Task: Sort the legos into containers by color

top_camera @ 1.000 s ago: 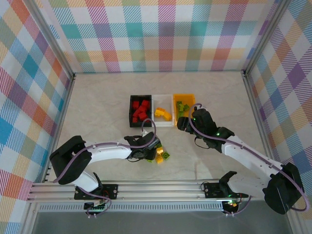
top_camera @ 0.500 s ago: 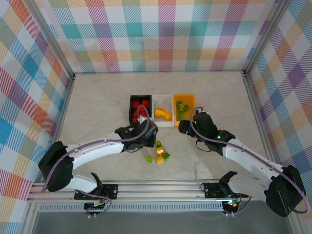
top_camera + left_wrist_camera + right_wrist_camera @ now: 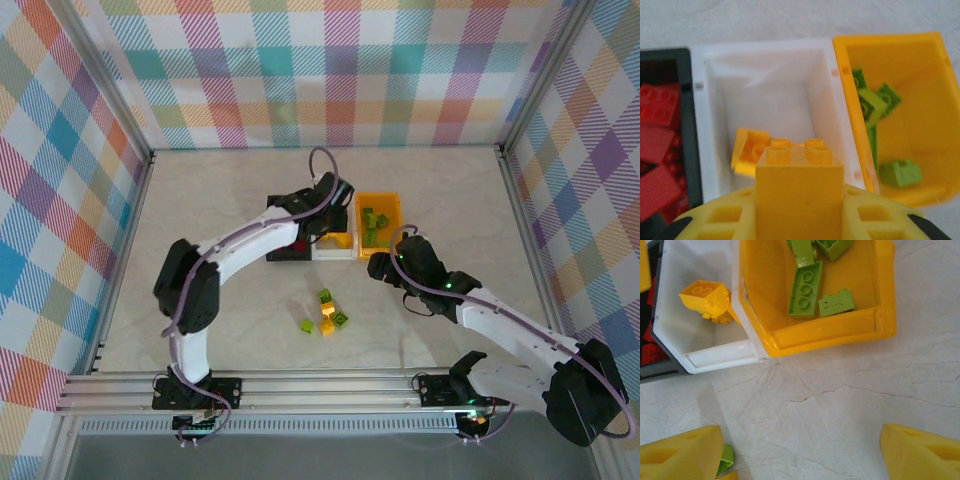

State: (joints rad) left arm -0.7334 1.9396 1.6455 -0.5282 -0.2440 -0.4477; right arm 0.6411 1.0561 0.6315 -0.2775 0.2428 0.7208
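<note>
- Left hand point(image 3: 322, 222) is clamped on a yellow brick point(image 3: 799, 182), right above the white bin point(image 3: 765, 46). Best bet: let go straight down, clear of the rims.
- Right hand point(image 3: 800, 452) is spread wide, holding nothing, over the desk point(image 3: 840, 390) just near of the orange bin point(image 3: 830, 332).
- Black bin point(image 3: 665, 51) has reds, white has yellows, orange has greens. A few legos point(image 3: 327, 312) sit loose nearer.

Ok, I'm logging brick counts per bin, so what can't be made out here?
Black bin: left wrist view cuts it at the left edge; top view, left arm covers much of it.
White bin: top view, left claw hides most of its inside.
Yellow brick in that claw: left wrist view, bottom edge cuts it off.
Loose green brick: right wrist view, half behind a finger.
</note>
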